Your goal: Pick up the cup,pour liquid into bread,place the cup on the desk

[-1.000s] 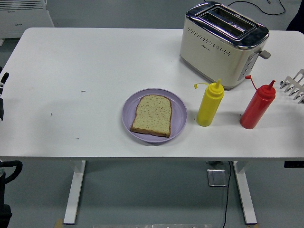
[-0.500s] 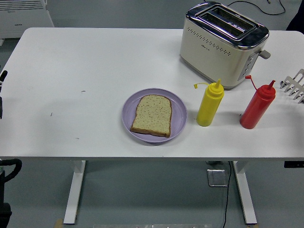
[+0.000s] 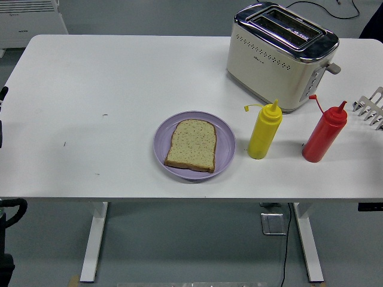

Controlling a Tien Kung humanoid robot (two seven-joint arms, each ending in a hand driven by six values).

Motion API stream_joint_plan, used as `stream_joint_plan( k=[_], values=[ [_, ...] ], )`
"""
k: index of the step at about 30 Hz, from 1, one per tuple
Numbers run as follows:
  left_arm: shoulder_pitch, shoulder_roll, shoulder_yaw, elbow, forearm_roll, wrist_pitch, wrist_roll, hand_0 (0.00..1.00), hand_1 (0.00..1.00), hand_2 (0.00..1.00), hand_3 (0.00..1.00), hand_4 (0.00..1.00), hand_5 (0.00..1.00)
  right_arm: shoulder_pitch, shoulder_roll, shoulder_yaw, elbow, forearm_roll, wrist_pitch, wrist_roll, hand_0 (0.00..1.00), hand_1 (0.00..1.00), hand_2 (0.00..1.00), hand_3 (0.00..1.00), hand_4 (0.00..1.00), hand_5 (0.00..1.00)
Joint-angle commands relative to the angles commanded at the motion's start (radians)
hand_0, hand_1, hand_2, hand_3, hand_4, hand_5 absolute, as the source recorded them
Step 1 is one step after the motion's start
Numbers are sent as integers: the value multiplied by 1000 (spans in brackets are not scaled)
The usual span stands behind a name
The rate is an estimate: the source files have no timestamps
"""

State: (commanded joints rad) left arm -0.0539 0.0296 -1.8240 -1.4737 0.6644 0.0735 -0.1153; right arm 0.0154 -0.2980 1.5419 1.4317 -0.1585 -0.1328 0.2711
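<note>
One slice of bread (image 3: 191, 145) lies on a purple plate (image 3: 224, 149) near the tabletop's (image 3: 119, 78) front edge. Right of it stand a yellow bottle (image 3: 264, 131) and a red bottle (image 3: 324, 133); a toaster (image 3: 280, 55) sits toward the far right corner. Only the tips of one hand show, at the left edge.

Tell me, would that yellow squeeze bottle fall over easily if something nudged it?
Probably yes. The yellow bottle stands upright, tall and narrow on a small base, so a push near its top would likely tip it. Its smooth, rounded plastic sides suggest it would roll once down. It stands close beside the purple plate, so it might land there.
</note>
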Motion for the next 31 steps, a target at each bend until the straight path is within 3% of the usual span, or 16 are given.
stream_joint_plan(
  k=[31],
  values=[
    [0, 3, 11, 2, -2, 1, 0, 720, 745, 758, 682, 668, 998, 2, 2, -7, -5, 0, 3, -4, 819, 765, 781, 812, 626, 775]
  ],
)
